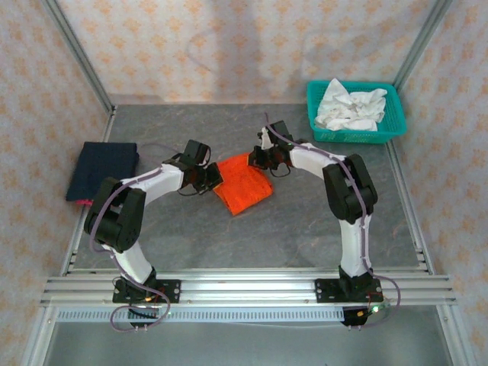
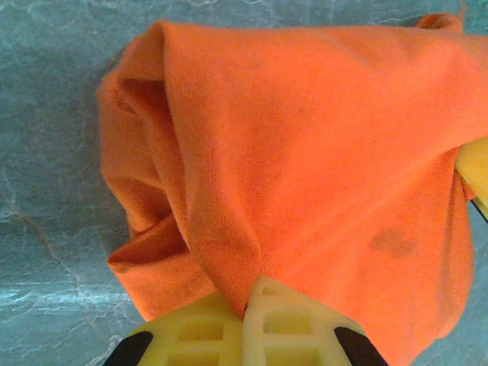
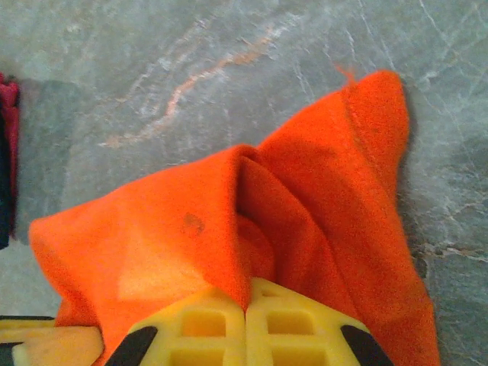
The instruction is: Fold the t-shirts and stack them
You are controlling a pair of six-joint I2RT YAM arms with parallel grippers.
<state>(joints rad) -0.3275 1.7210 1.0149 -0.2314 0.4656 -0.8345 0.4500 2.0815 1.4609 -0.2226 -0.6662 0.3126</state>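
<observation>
1. Nearest the camera in the top view, an aluminium rail [image 1: 244, 288] carries both arm bases. The cable loops hanging below it run partly out of sight.
2. The left gripper [image 2: 245, 306] has yellow fingers moulded in a lattice, pressed together and pinching a fold of the orange-red t-shirt [image 2: 305, 152]. Cloth covers the very tips, and the bottom edge of the left wrist view cuts off the finger bases.
3. The right gripper [image 3: 245, 305], of the same yellow lattice, is clamped on a bunched ridge of that shirt. The fabric rises over the pinch and hides it.
4. The shirt sits mid-table between the two grippers on the grey, marble-veined table [image 1: 267, 236]. It is folded into a rough square of soft, matte knit with a small darker spot. Sleeves and neckline cannot be made out.
5. Further left, well apart, the navy t-shirt [image 1: 103, 169] lies as a flat folded rectangle at the table's left edge. A red strip shows along its near side, too small to identify.
6. At the far right corner, a teal plastic lattice basket [image 1: 358, 138] holds crumpled white cloth [image 1: 349, 107]. What kind of garment it is cannot be told.
</observation>
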